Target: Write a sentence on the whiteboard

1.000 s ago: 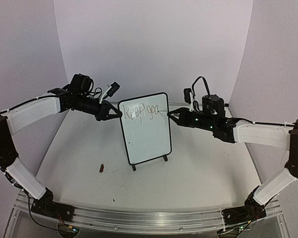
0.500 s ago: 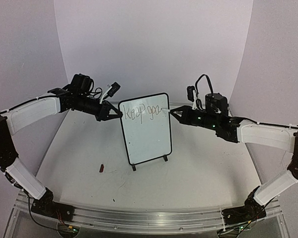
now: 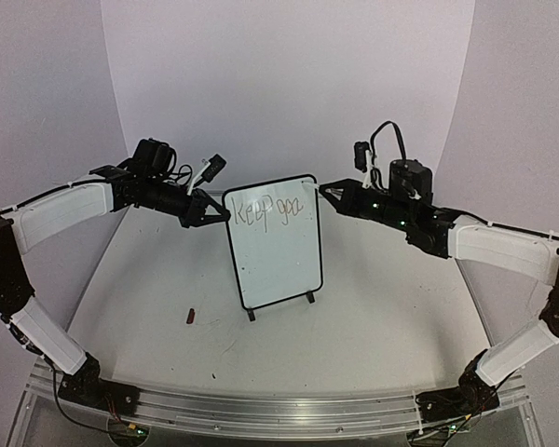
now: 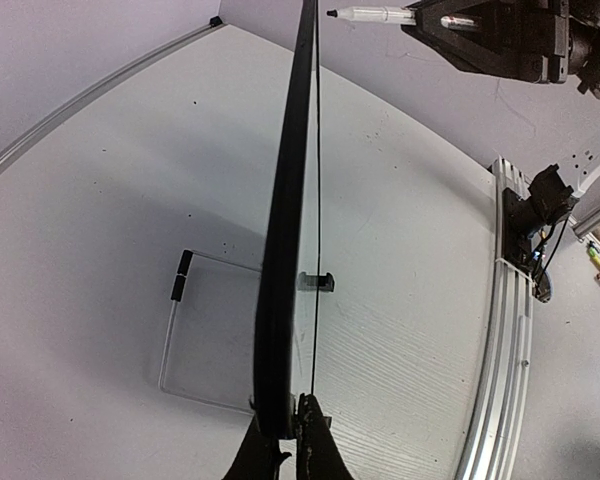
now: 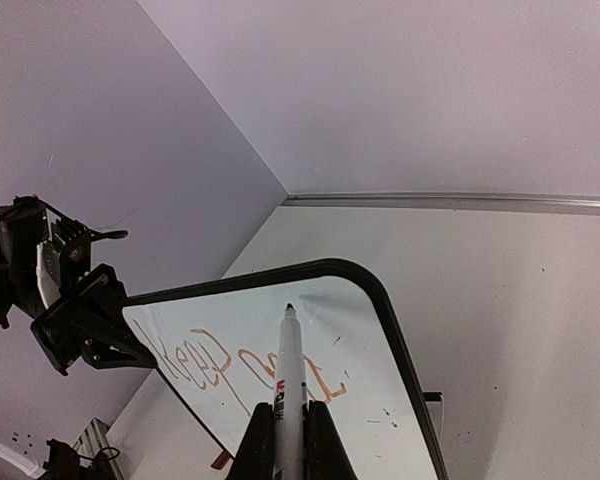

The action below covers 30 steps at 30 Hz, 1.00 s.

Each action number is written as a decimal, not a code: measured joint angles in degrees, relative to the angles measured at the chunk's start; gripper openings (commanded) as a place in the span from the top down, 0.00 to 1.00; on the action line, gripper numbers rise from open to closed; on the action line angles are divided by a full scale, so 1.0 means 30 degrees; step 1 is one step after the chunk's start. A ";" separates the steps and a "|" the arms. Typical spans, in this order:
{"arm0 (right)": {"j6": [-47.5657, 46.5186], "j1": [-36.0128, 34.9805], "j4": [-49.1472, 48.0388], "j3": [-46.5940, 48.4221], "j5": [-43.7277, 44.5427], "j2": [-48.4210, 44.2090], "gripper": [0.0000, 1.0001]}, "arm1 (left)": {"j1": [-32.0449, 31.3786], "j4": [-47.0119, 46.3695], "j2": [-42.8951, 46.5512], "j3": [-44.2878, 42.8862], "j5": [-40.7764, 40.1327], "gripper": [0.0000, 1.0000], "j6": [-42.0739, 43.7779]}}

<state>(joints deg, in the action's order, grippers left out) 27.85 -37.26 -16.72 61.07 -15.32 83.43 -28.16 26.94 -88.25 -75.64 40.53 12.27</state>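
The whiteboard (image 3: pixel 278 261) stands upright mid-table on two black feet. My left gripper (image 3: pixel 214 213) is shut on the whiteboard's upper left edge; in the left wrist view the board (image 4: pixel 283 250) runs edge-on out of the pinching jaws (image 4: pixel 290 442). The sentence (image 3: pixel 265 210) is a single line of thin letters reading roughly "Keep goal" (image 5: pixel 210 362). My right gripper (image 3: pixel 330 192) is shut on a white marker (image 5: pixel 289 365). The marker tip (image 4: pixel 332 13) hangs a small gap off the board's face, near its top right corner.
A small dark red marker cap (image 3: pixel 192 316) lies on the table left of the board's feet. A thin wire stand (image 4: pixel 208 335) with a black sleeve reaches out behind the board. Walls close the back and sides, and an aluminium rail (image 3: pixel 261 410) runs along the near edge.
My right arm has lifted the marker up and to the right, off the writing, toward the board's top right corner. The last word has gained a stroke. The left arm has not moved.
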 measured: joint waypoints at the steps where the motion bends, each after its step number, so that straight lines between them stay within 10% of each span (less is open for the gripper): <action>1: -0.0032 0.0000 0.0002 0.0054 0.0112 0.0088 1.00 | 0.0000 0.0000 0.0000 0.0000 0.0000 1.00 0.0000; 30: 0.0721 -0.0022 -0.0566 -0.2495 0.0321 0.0506 1.00 | 0.0007 0.0000 0.0000 0.0000 -0.0175 1.00 -0.0109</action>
<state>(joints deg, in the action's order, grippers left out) 30.02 -37.32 -18.41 53.59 -14.35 84.95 -28.14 26.94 -88.25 -75.64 40.01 11.94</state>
